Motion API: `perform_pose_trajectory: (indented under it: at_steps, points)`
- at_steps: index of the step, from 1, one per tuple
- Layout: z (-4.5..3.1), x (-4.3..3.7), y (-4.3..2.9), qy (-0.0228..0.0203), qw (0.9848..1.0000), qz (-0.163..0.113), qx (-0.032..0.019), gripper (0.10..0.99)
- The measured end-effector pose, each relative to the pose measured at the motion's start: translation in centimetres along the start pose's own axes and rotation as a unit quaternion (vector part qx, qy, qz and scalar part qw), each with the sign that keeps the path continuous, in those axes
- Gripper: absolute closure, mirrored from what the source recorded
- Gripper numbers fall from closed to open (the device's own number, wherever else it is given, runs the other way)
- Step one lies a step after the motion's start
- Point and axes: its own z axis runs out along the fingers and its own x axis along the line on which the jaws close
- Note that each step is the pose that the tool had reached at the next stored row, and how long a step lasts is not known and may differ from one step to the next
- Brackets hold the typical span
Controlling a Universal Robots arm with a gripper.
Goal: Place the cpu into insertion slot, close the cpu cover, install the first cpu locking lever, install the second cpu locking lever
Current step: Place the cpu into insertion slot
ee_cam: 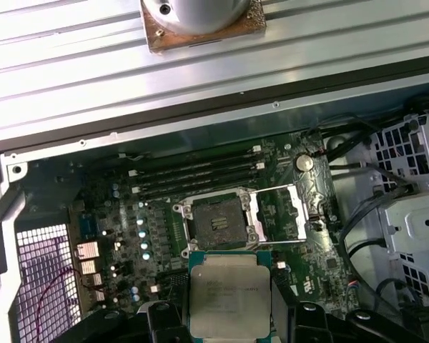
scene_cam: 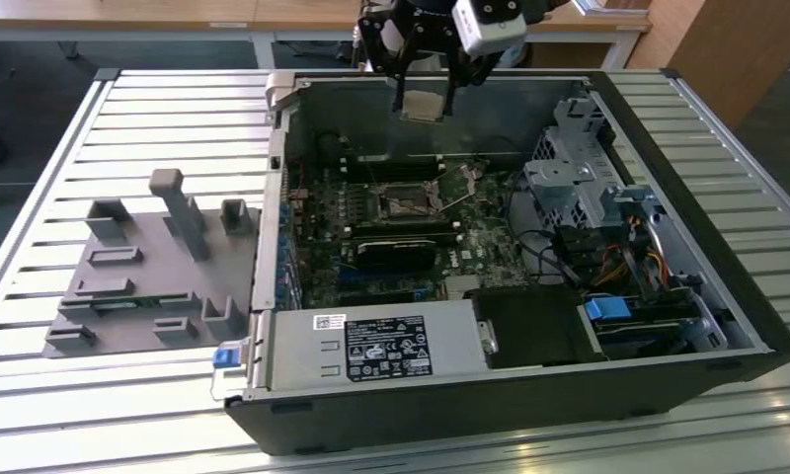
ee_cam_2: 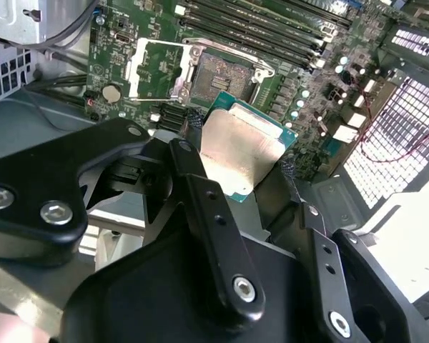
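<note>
Slatted aluminium planks make up the table (scene_cam: pixel 131 109), with office desks beyond it. An open computer case (scene_cam: pixel 501 395) lies on it, and a grey moulded fixture (scene_cam: pixel 145 267) sits at nine o'clock of the case in the exterior view.

The gripper (scene_cam: pixel 423 99) hangs over the far part of the case, at about twelve o'clock of the insertion slot (scene_cam: pixel 406 204) in that view and well above the green board. Its black fingers (ee_cam_2: pixel 200 186) are clamped on opposite edges of the cpu (ee_cam_2: pixel 239 146), which is held nearly flat with its dull metal face showing to both wrist cameras. The chip is in the air, clear of the board and of the socket.

The insertion slot (ee_cam: pixel 216 223) is bare, its dark contact field exposed inside the metal rim. The cpu cover (ee_cam: pixel 299 213) is swung open and lies just beside the slot, toward three o'clock of it in the exterior view, with the board visible through its window.

By these pictures the work looks to be in its first step: the chip is picked up and carried near the socket but not seated. The cover is not closed, so neither locking lever can be counted as installed. All four steps remain open.
</note>
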Motion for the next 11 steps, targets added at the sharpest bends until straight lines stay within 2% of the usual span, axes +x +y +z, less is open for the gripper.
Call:
perform_pose_trajectory:
  at_steps: [11]
  points:
    - [0.05,0.00,0.00,-0.0022,0.9997,0.025,-0.0005,0.545]
